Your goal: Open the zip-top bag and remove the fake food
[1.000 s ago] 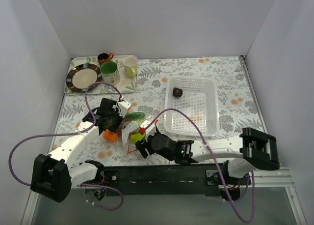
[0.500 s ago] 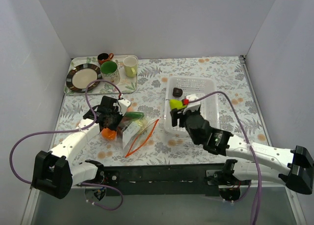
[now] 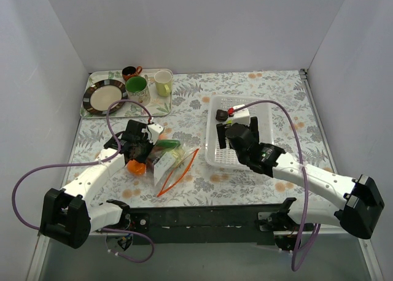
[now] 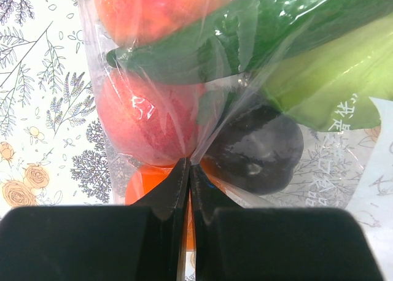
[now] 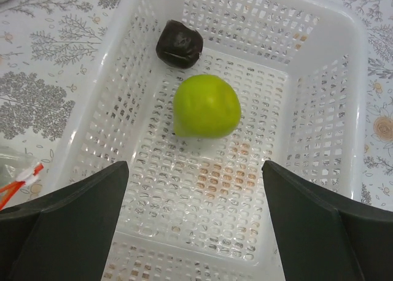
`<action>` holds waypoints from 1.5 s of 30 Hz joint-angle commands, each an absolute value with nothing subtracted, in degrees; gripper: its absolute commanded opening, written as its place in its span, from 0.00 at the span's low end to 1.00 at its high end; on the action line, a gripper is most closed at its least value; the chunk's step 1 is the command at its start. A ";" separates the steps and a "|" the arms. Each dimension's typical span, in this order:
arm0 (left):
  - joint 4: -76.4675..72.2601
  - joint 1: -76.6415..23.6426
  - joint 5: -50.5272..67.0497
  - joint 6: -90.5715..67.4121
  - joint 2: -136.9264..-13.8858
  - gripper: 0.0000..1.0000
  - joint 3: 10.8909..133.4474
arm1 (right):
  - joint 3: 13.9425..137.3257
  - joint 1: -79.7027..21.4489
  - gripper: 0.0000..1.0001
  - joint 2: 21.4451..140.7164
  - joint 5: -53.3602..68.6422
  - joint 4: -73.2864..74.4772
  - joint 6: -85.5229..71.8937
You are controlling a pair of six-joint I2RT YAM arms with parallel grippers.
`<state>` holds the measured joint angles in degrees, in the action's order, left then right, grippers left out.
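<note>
Left gripper (image 4: 189, 170), jaws pinching the bag (image 4: 245, 78), anchored it; right gripper (image 5: 195, 186), jaws wide, hovered over the basket (image 5: 319, 66) holding a green fruit (image 5: 206, 106).

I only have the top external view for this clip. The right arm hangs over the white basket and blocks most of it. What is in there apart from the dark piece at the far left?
Observer: The right wrist view shows a green fruit lying on the floor of the basket, next to the dark piece.
Operator: And that arm's grasp?
Observer: The right claw is open, its fingers spread wide above the basket with nothing between them.
Operator: What about the left arm?
Observer: In the left wrist view, the left claw is shut on a pinch of the zip-top bag, gripping only the clear film.
</note>
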<state>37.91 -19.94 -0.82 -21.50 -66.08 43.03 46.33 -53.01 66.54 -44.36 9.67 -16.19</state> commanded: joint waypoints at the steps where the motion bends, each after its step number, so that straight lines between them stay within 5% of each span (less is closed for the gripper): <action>1: 37.97 -19.69 -0.09 -21.53 -65.30 0.00 43.86 | 52.46 -55.10 0.98 65.83 -43.68 11.43 -15.82; 8: 37.18 -19.69 -0.79 -21.09 -65.74 0.00 42.72 | 52.47 -76.78 0.90 70.65 -41.66 1.68 -9.14; 10: 37.27 -19.77 -0.70 -21.09 -65.92 0.00 42.71 | 51.16 -79.62 0.69 73.81 -40.96 -1.21 -9.84; 12: 37.27 -19.69 -0.62 -21.18 -65.92 0.00 42.80 | 50.28 -82.17 0.28 75.75 -40.00 -3.94 -11.41; 14: 37.26 -19.69 -0.62 -21.36 -66.01 0.00 42.89 | 50.01 -82.97 0.07 78.48 -39.38 -5.01 -12.48; 17: 37.44 -19.69 -0.44 -21.27 -66.09 0.00 42.98 | 50.71 -83.06 0.06 81.38 -38.94 -6.85 -13.10; 29: 37.97 -19.69 -0.53 -21.36 -65.13 0.00 43.16 | 53.35 -79.37 0.11 92.28 -33.40 -11.60 -14.15; 31: 38.05 -19.69 -0.44 -21.27 -64.87 0.00 43.07 | 53.17 -77.97 0.25 93.77 -32.00 -12.48 -14.94; 33: 37.97 -19.69 -0.35 -21.27 -64.78 0.00 43.07 | 52.91 -76.91 0.66 94.83 -29.90 -14.14 -15.47; 35: 38.14 -19.69 -0.09 -21.36 -64.78 0.00 42.98 | 53.17 -75.59 0.87 95.45 -29.62 -14.85 -15.91; 45: 39.02 -19.77 2.19 -20.92 -65.04 0.00 43.68 | 53.35 -74.71 0.98 100.80 -34.46 -30.48 -9.32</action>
